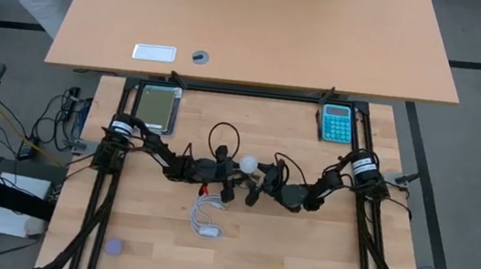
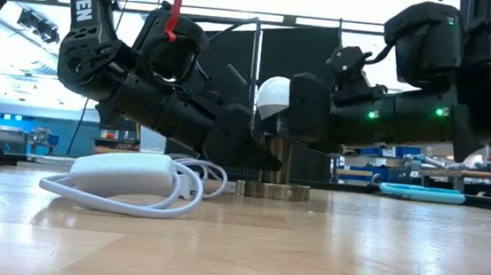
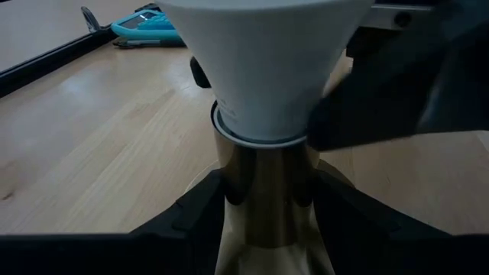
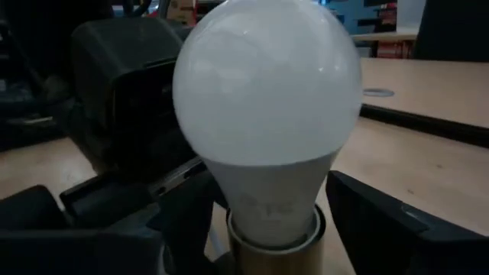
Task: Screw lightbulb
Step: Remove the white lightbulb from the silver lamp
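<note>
The white lightbulb (image 1: pixel 249 164) (image 4: pixel 267 84) stands upright with its base in a brass socket (image 2: pixel 275 162), whose round foot (image 2: pixel 272 191) rests on the table's middle. My left gripper (image 3: pixel 267 221) (image 1: pixel 228 175) comes from the table's left and is shut on the socket. My right gripper (image 4: pixel 263 229) (image 1: pixel 258 184) comes from the right, about level. Its open fingers stand on either side of the bulb's neck (image 4: pixel 267 191), just above the socket's rim. My left gripper pinches the socket's brass barrel (image 3: pixel 263 191) between its two fingers (image 3: pixel 195 218), just below the rim. The fingers come slanting slightly down from the table's left. The socket stays upright with its foot on the table. My right gripper: I cannot tell whether its fingers (image 4: pixel 382 221) touch the bulb's neck.
A coiled white cable with its adapter (image 1: pixel 207 219) (image 2: pixel 126 173) lies just in front of the socket. A blue calculator (image 1: pixel 336 123) and a silver tray (image 1: pixel 156 108) sit at the far edge. A small purple thing (image 1: pixel 114 247) lies near the front left.
</note>
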